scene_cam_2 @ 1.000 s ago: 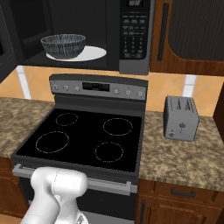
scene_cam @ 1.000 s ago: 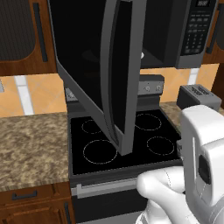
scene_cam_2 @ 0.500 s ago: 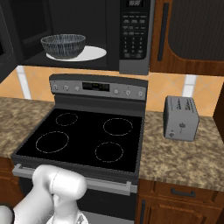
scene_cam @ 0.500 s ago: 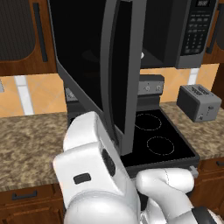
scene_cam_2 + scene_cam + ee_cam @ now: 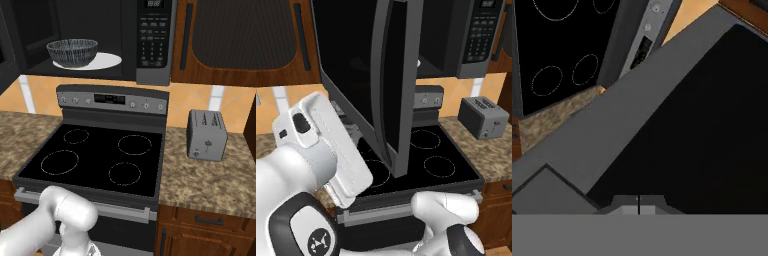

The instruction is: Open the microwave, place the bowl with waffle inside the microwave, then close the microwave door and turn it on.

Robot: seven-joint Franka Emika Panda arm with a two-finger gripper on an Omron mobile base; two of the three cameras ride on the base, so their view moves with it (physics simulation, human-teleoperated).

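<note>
The microwave (image 5: 100, 35) hangs above the stove with its cavity showing. Inside it, the grey metallic bowl (image 5: 72, 52) stands on the white turntable (image 5: 107, 61); the bowl's wall hides the waffle. The microwave door (image 5: 391, 85) is swung far out toward me, its edge and grey handle bar (image 5: 379, 75) facing the left base camera. In the hand view my gripper (image 5: 638, 204) sits close against the door's grey frame (image 5: 612, 130) beside the dark glass (image 5: 712, 125), its fingertips pressed together with nothing between them. The keypad (image 5: 152, 40) is on the microwave's right.
A black glass-top stove (image 5: 95, 155) lies below, with a control panel (image 5: 112, 100) at its back. A grey toaster (image 5: 206, 135) stands on the granite counter (image 5: 210, 180) to the right. My white arm (image 5: 316, 150) bulks at the lower left of the left base view.
My arm has swung from the right side across to the left, toward the outer face of the door. The door, bowl and toaster have not moved.
</note>
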